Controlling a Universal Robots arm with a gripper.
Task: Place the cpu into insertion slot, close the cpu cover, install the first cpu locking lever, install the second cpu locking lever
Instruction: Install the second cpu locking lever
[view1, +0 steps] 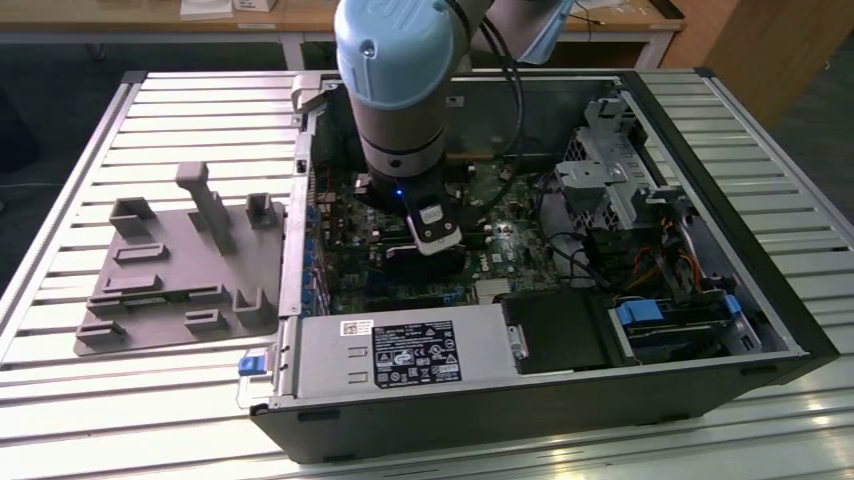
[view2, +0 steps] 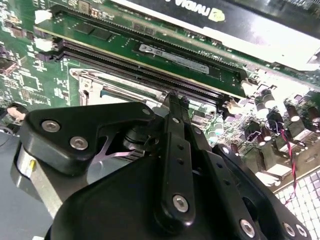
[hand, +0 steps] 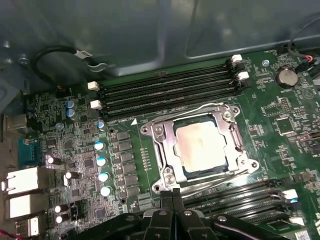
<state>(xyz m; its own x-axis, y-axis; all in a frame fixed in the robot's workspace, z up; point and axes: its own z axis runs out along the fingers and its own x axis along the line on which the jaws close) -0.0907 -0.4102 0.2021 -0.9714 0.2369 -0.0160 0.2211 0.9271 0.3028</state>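
Cpu (hand: 204, 145) seated in slot (hand: 165, 150) mid-motherboard, cover (hand: 227, 131) shut flat over it, keeping chip pinned. Claw (hand: 172, 197) clenched on nothing, tips pressed together just beside the socket's lever edge.

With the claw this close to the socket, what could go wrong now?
1. The claw sits at the edge of the cpu cover, beside a thin locking lever; a slip might bend it.
2. The memory slots lie right next to the claw and may get scraped.
3. The cpu appears seated under the cover; sideways pressure might shift it.
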